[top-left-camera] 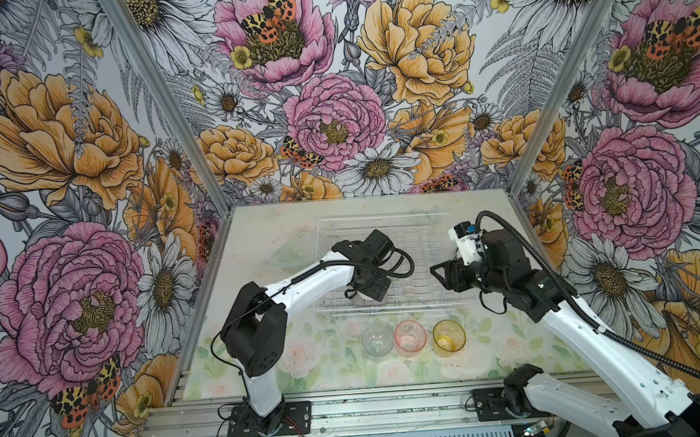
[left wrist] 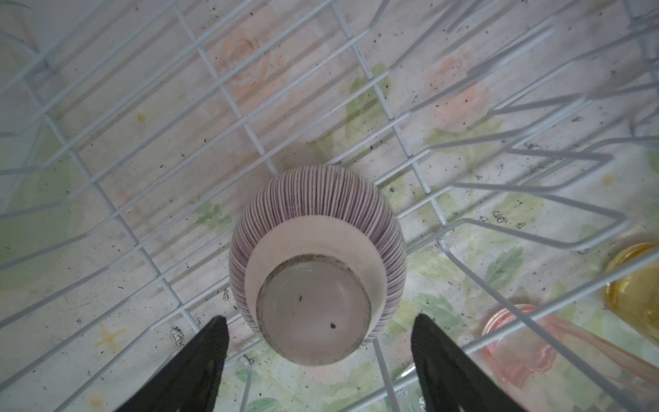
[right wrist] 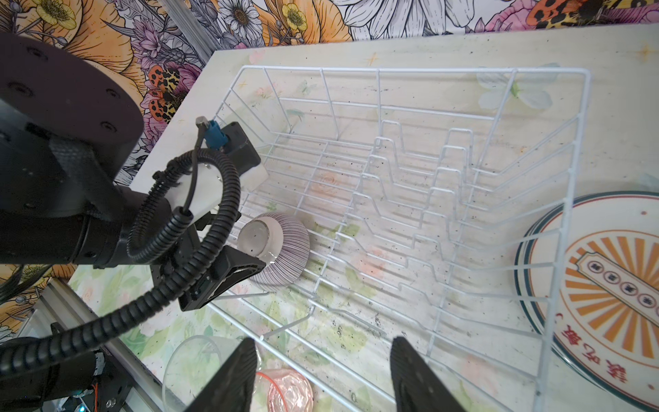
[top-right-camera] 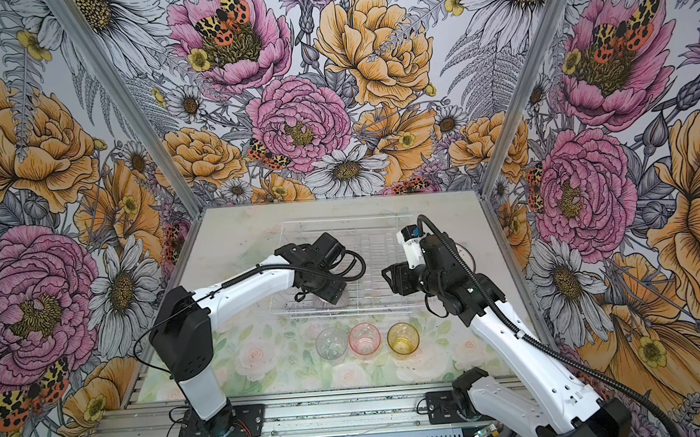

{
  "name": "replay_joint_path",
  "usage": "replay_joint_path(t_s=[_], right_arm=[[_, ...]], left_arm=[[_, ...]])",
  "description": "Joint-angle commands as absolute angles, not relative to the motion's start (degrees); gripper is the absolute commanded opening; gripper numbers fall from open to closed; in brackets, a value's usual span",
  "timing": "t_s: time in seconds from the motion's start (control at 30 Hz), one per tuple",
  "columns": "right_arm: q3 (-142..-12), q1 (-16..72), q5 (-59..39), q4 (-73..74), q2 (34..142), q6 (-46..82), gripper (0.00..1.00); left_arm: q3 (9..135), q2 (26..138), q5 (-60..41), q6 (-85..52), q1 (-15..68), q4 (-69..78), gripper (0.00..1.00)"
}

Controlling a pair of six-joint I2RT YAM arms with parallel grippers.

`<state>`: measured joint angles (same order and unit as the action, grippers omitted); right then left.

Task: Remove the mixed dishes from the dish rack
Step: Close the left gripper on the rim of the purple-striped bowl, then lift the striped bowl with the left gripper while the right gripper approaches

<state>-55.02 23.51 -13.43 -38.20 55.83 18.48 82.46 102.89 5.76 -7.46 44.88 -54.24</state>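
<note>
left jaws (left wrist: 317, 321) spread wide, one finger either side of the white foot of the purple-striped bowl (left wrist: 317, 228). a gap shows on both sides in the left wrist view; from the right wrist view i cannot tell if one finger touches it. nothing gripped.

bowl (right wrist: 285, 249) sits inverted and tilted, foot up toward the left wrist, rim down on the grid floor of the dish rack (right wrist: 410, 71), near the rack's front edge. it is the one dish seen inside the rack.

right jaws (right wrist: 324, 342) also parted, nothing between them, held in the air above the rack's front right corner and pointing toward the middle.

on the surface (top-left-camera: 257, 233) just in front of the rack, three tumblers stand upright in a row: clear tumbler (top-left-camera: 377, 339), pink tumbler (top-left-camera: 410, 335), amber tumbler (top-left-camera: 449, 335).

orange sunburst plate (right wrist: 588, 285) lies flat on the surface outside the rack, close against its right side; whether more plates lie under it i cannot tell.

left arm reaches from its base up and over the rack's front edge, wrist bent down. right arm slants in from the right, wrist turned inward.
</note>
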Motion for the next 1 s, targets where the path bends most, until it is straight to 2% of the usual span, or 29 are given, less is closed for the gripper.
replay_joint_path(t_s=[0.0, 0.2, 0.47, 0.67, 0.97], right_arm=[[-54.32, 22.97, -14.59, -36.73, 54.85, 18.89, 0.62], [-54.17, 22.61, -15.03, -36.61, 54.94, 18.77, 0.62], [-54.13, 22.16, -15.34, -36.56, 54.97, 18.66, 0.62], [-54.05, 21.95, -15.69, -36.49, 55.20, 18.63, 0.62], [-53.47, 21.84, -16.57, -35.97, 56.07, 18.95, 0.62]], left_arm=[[84.20, 103.76, 4.70, -7.56, 45.21, -54.62, 0.79], [84.45, 103.75, 3.76, -7.47, 44.42, -54.76, 0.72], [84.62, 106.78, 4.11, -7.07, 44.27, -55.36, 0.70], [84.70, 106.65, 4.85, -6.94, 44.11, -55.55, 0.64], [84.51, 105.88, 3.54, -6.17, 43.28, -55.53, 0.47]])
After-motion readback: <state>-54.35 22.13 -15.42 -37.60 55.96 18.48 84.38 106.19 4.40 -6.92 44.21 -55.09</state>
